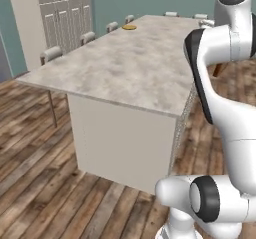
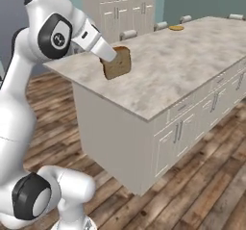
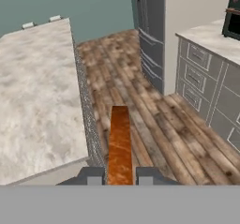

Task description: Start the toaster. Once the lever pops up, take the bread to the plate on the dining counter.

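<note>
Dining tabletop: long beige marble-patterned slab on a pale base with cream drawers and doors along one long side, standing on a wood-plank floor; white-cushioned stools lined along its far long edge. Tall cream cabinets behind it against a teal wall. In the hand view, a second marble worktop with grey-cream drawer fronts, well apart from the dining tabletop across the floor, beside a tall grey unit. Robot arm: white with dark joints, raised, forearm reaching toward the near corner of the dining tabletop. Tool: pressed onto the bread, pinching it at its upper edge. Bread: small brown slice with darker crust, held in the air above the near end of the tabletop, hanging roughly upright with its face to the right base camera; seen edge-on between the finger tips in the hand view. Plate: small, round, yellow with orange-brown rim, resting at the far end of the dining tabletop near the stool side, well apart from the bread.
</note>
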Tool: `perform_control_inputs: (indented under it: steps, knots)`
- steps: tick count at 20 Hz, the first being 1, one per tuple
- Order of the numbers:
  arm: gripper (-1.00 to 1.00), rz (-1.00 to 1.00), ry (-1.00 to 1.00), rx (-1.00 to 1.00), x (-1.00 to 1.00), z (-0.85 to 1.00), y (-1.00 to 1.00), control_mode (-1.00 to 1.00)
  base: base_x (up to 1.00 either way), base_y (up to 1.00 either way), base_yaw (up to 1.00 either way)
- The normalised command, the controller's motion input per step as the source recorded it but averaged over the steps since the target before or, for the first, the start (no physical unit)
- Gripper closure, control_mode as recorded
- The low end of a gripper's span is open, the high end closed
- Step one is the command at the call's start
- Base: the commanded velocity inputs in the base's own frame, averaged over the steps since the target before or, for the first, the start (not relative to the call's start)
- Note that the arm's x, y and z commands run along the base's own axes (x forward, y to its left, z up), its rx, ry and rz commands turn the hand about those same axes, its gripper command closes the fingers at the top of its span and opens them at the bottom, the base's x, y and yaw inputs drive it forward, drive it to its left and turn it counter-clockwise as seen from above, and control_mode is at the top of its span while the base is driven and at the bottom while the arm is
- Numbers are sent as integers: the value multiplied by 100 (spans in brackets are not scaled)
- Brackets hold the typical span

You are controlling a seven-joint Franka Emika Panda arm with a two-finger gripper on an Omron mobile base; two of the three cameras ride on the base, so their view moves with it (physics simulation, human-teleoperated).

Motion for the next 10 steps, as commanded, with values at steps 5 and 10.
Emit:
perform_control_inputs:
  steps: [5,10]
  knots:
    - [100,0,0,0,0,0,0,100,2,100,-29]
    - [100,0,0,0,0,0,0,100,36,99,-24]
